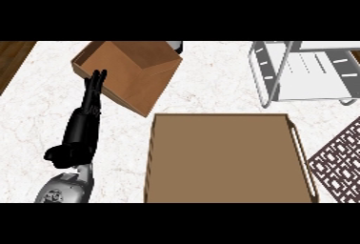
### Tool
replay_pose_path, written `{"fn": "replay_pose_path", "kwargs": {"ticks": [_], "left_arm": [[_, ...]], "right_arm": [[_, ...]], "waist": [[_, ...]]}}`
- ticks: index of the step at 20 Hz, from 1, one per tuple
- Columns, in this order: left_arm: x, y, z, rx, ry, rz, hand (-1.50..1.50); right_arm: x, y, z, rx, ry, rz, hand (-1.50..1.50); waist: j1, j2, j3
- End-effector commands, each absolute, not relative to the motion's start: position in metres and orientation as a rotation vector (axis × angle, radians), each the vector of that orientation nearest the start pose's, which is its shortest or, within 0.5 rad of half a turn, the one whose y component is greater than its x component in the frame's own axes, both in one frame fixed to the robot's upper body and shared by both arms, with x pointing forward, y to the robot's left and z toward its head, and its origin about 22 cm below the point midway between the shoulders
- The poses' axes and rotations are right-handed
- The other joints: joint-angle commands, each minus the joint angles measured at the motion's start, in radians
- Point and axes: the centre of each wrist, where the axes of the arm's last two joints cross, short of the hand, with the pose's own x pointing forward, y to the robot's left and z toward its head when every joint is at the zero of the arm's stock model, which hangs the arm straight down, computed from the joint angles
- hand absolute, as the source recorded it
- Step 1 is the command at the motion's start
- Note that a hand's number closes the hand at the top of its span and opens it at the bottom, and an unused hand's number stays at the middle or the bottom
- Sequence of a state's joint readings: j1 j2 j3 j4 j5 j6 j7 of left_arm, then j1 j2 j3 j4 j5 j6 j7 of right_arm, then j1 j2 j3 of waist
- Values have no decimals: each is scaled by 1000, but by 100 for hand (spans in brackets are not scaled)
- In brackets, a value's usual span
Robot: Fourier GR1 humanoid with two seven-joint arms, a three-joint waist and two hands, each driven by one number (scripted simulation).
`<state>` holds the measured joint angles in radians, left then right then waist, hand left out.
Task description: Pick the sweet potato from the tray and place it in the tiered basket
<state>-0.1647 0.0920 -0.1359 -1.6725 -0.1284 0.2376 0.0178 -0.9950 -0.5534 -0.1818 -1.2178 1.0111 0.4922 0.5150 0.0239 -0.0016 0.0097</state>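
The brown wooden tray (160, 157) lies at the centre bottom of the head view, and I see no sweet potato on it or anywhere else. The white tiered basket (271, 76) stands at the top right, and nothing shows on its visible shelf. My left hand (83, 126) rests open at the left, fingers straight and pointing up toward the brown box. It is apart from the tray and holds nothing. My right hand does not show.
An open brown cardboard box (130, 71) sits tilted at the top left, just beside the left hand's fingertips. A dark patterned trivet (341, 159) lies at the right edge. Dark wood floor (14, 55) shows past the counter's left edge.
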Motion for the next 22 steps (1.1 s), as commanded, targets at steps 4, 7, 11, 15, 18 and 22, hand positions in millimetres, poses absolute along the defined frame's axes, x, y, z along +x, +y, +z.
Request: {"fn": "replay_pose_path", "kwargs": {"ticks": [4, 7, 11, 15, 18, 22], "left_arm": [[273, 199, 32, 194, -1682, -108, 0], [278, 190, 29, 174, -1688, -128, 0], [267, 198, 43, 179, -1661, -110, 0], [261, 199, 41, 181, -1676, -111, 0], [265, 196, 31, 196, -1674, -84, 0], [257, 193, 36, 201, -1666, -89, 0]], "right_arm": [[410, -322, 274, -1167, -1098, 507, -150], [417, -324, 275, -1092, -1186, 485, -150], [411, -350, 271, -996, -1246, 361, -150], [400, -374, 291, -1021, -1339, 98, -150], [386, -395, 295, -1053, -1294, 14, -150], [361, -442, 298, -1013, -1278, -182, -150]], "waist": [[-7, 16, -9], [-7, 16, -9], [-14, 6, -8], [-17, 4, -8], [-35, 3, -10], [-36, 1, -8]]}}
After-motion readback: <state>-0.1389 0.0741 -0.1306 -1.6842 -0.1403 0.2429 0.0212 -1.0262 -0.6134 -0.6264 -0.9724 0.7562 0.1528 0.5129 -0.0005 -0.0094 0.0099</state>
